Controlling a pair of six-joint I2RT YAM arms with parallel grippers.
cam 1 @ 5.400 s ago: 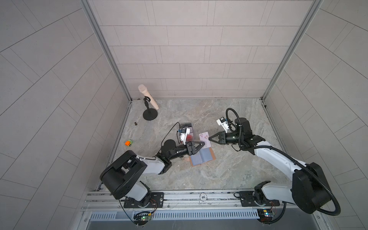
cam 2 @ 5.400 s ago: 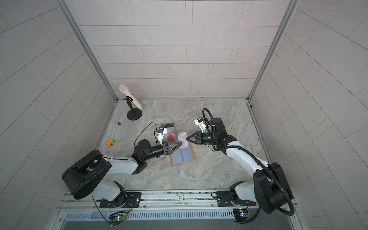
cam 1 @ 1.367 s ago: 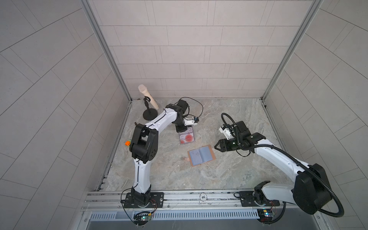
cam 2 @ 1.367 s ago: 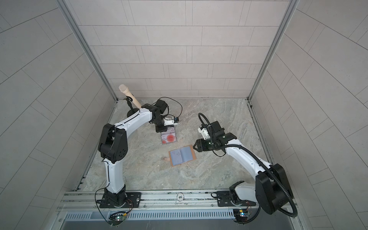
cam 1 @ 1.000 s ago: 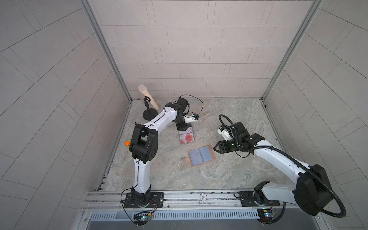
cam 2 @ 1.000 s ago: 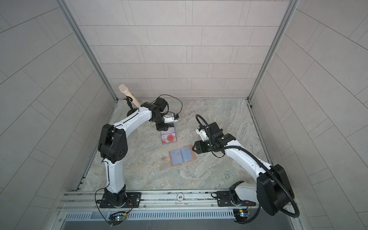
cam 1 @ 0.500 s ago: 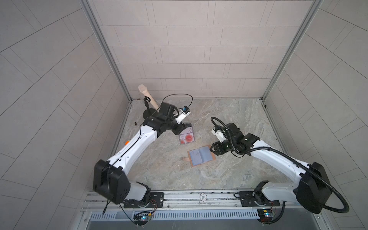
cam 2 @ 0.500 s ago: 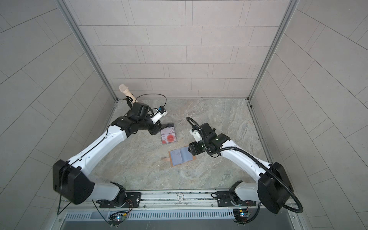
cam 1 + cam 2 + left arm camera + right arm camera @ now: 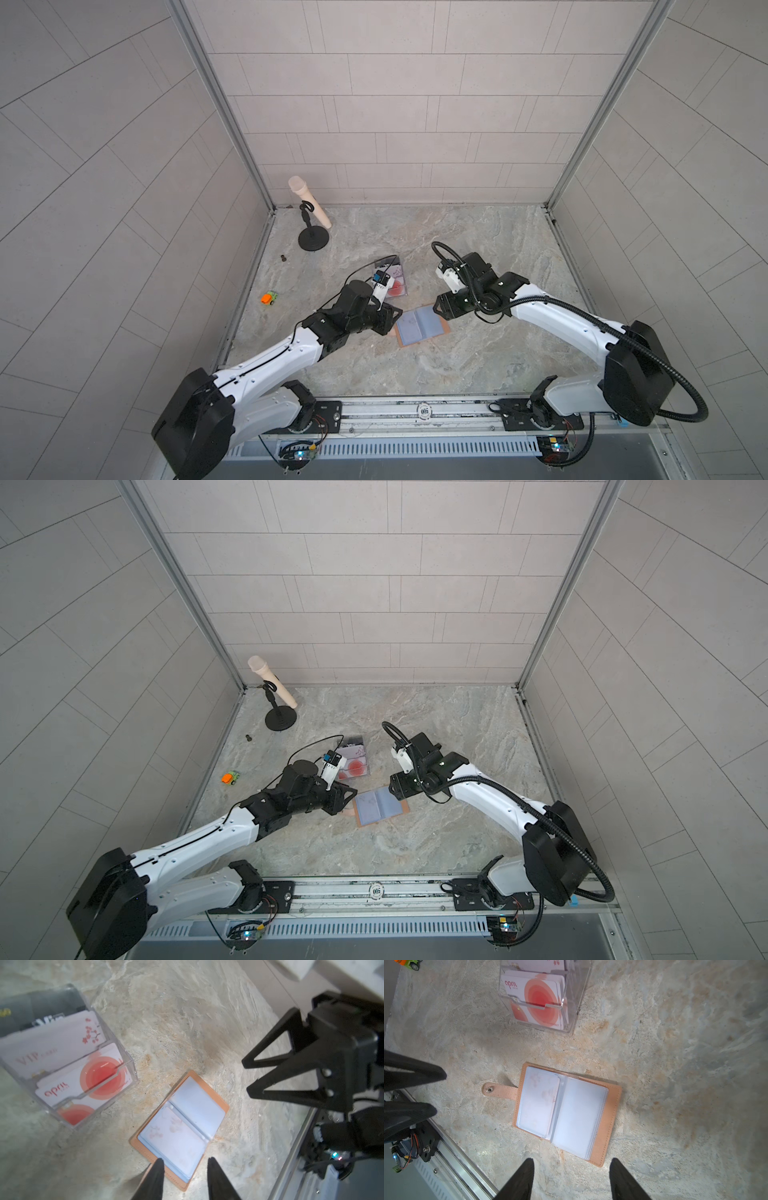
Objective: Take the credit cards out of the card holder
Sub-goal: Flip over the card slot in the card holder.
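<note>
Just beside the clear box [image 9: 581, 997] on the worktop [image 9: 675, 1064], find the card holder [image 9: 566, 1113] spread open, one pale card [image 9: 538, 1103] tucked in a floppy plastic sleeve [image 9: 529, 1126]. Probably light, stiff, slick: pinch the card by its edge while pinning the soft cover [image 9: 610, 1122]. Note left claw [image 9: 185, 1162] narrowly parted, right claw [image 9: 571, 1162] wider, both empty.

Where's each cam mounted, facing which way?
Top views: overhead, front side, looking down on marble table; both arms, left gripper, right gripper.
Left wrist: on left arm, facing open tan leather card holder past own fingers; right gripper opposite.
Right wrist: mirrored: same holder, own fingers, left gripper.
Shared: both wrist views catch the clear acrylic card box.
</note>
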